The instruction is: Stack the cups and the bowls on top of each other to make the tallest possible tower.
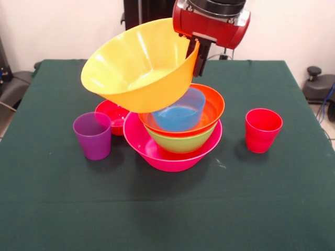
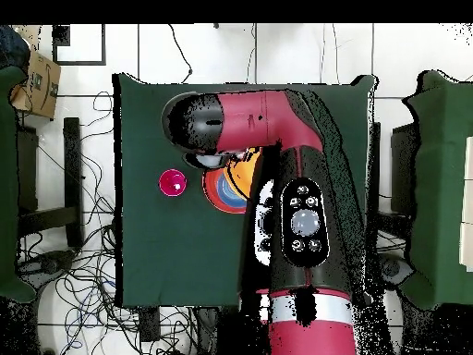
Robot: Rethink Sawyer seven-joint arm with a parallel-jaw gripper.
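Hanging tilted over the tower (image 1: 175,151), the big yellow bowl (image 1: 138,65) is pinched at its rim by the gripper (image 1: 198,56); light, stiff and glossy plastic, likely to slip, so the rim seems the only hold.

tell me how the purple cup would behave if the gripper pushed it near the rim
The purple cup stands upright, taller than wide, narrowing to its base, so a high push would probably tip it. It looks like thin translucent plastic, likely light and stiff. On its side it might roll in a curve.
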